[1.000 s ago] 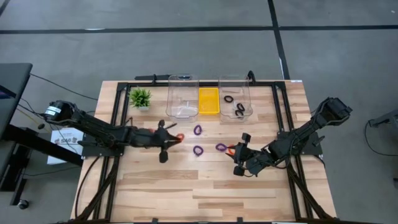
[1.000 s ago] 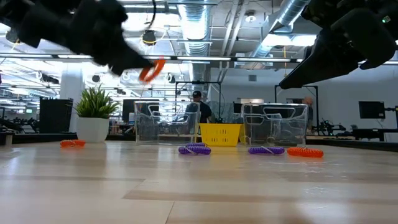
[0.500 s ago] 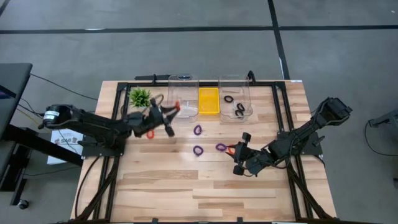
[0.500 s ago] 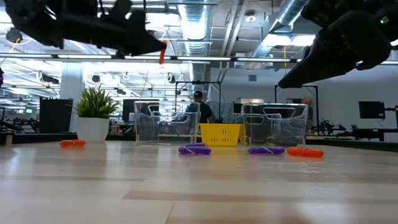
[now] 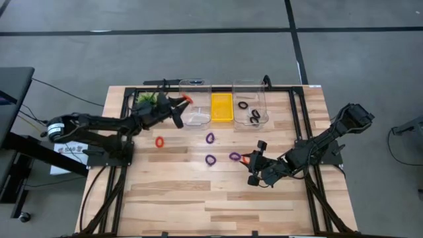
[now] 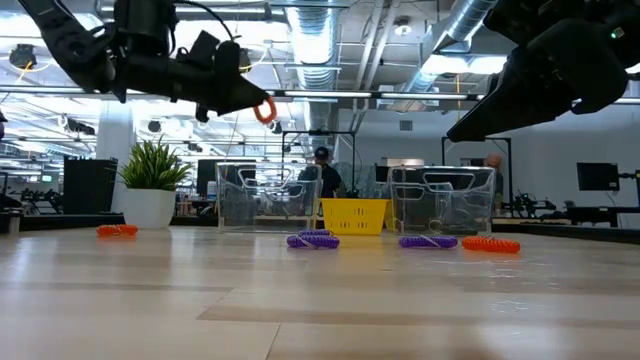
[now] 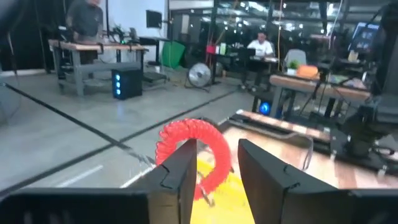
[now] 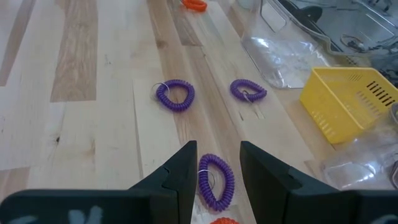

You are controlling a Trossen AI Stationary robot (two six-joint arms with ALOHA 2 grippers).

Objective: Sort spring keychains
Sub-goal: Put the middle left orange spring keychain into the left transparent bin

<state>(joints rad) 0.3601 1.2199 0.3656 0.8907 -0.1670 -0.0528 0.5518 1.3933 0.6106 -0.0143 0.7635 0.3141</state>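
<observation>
My left gripper is shut on a red-orange spring keychain, high above the table beside the left clear bin. My right gripper is open and empty above the table's right middle. A purple keychain and a red-orange one lie just past its fingertips. Two more purple keychains and a red-orange one lie flat on the table. Three black keychains lie in the right clear bin. My left gripper pinches the red-orange keychain by one side of its coiled loop between its two fingers. The rest of the loop stands out past the fingertips. The fingers reach roughly level, toward the table's right, and the keychain is lifted clear.
A yellow basket stands between the two clear bins at the far edge. A small green plant stands at the far left, partly under my left arm. People and benches show in the room beyond the table.
My left gripper has carried the red-orange keychain from the table's middle toward the far edge, up to the left clear bin, turning as it went. This has uncovered the red-orange keychain lying on the table.
</observation>
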